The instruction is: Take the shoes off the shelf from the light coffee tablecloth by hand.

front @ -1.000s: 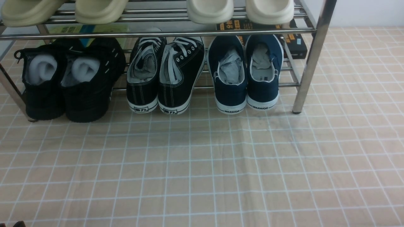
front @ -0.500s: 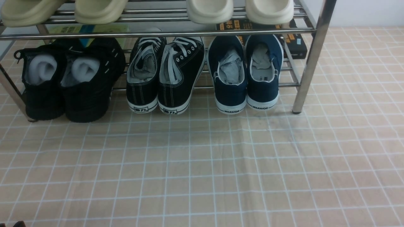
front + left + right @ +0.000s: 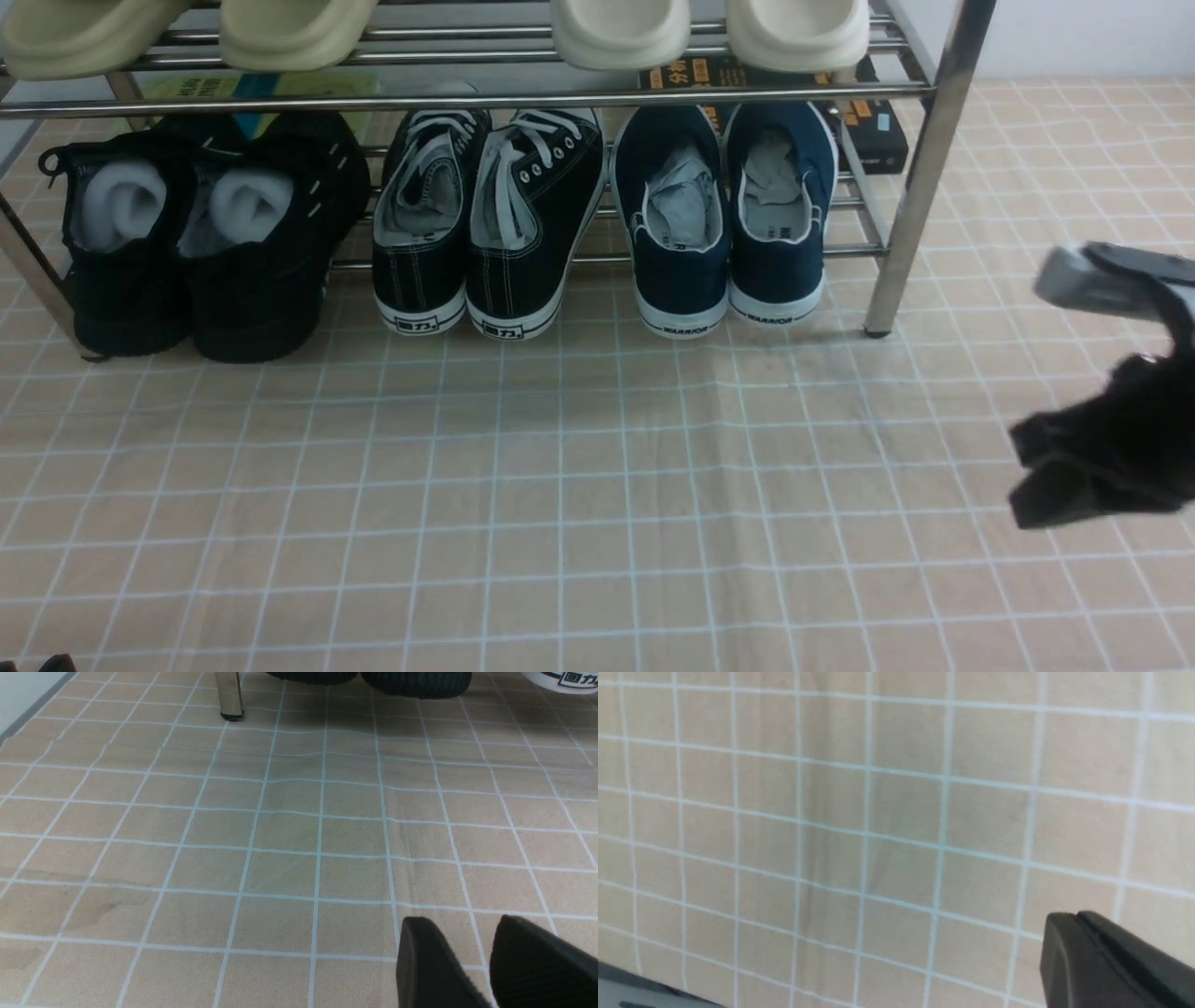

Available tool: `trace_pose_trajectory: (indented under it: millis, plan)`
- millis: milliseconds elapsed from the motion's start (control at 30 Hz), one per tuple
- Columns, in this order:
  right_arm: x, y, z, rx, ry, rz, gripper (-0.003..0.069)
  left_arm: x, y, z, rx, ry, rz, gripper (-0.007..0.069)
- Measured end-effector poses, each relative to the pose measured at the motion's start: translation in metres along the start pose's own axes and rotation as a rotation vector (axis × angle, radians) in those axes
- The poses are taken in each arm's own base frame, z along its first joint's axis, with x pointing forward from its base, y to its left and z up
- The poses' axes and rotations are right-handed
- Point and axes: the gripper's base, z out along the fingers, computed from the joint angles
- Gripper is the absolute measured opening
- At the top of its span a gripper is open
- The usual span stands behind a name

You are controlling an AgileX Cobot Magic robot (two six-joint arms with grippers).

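Lower tier of the shelf (image 3: 922, 168)
Shoes (image 3: 775, 266) sit rightmost, sneakers (image 3: 485, 243) just left of them, heels above the tablecloth (image 3: 597, 485).

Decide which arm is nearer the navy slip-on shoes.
Right. The right gripper hovers over the tablecloth, right of the navy shoes, past the shelf post. The left gripper sits at the near left corner, facing the all-black shoes.

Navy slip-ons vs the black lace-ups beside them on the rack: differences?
The navy slip-ons have no laces; the black lace-ups have white laces and eyelets. The navy slip-ons' heels read WARRIOR; the black lace-ups carry a boxed logo. The navy slip-ons sit parallel; one of the black lace-ups is angled. Both have white soles, heels toward the front camera, on the same tier of the shelf.
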Motion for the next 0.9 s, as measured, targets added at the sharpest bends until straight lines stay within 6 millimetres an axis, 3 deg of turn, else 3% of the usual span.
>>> trace_pose_trajectory:
  millis: [33, 67, 167, 400, 633, 900]
  plan:
    - [-0.005, 0.004, 0.002, -0.001, 0.009, -0.016, 0.0000, 0.000, 0.000, 0.000, 0.000, 0.000, 0.000, 0.0240]
    - [-0.027, 0.022, 0.011, 0.000, 0.036, -0.085, 0.0000, 0.000, 0.000, 0.000, 0.000, 0.000, 0.000, 0.0240]
    - [-0.062, 0.052, 0.020, 0.031, 0.034, -0.170, 0.0000, 0.000, 0.000, 0.000, 0.000, 0.000, 0.000, 0.0240]
    - [-0.121, 0.105, 0.040, 0.065, 0.032, -0.279, 0.0003, 0.000, 0.000, 0.000, 0.000, 0.000, 0.000, 0.0240]
    - [-0.153, 0.146, 0.034, 0.070, -0.081, -0.341, 0.0008, 0.000, 0.000, 0.000, 0.000, 0.000, 0.000, 0.0240]
    - [-0.166, 0.152, 0.047, 0.058, -0.158, -0.323, 0.0043, 0.000, 0.000, 0.000, 0.000, 0.000, 0.000, 0.0240]
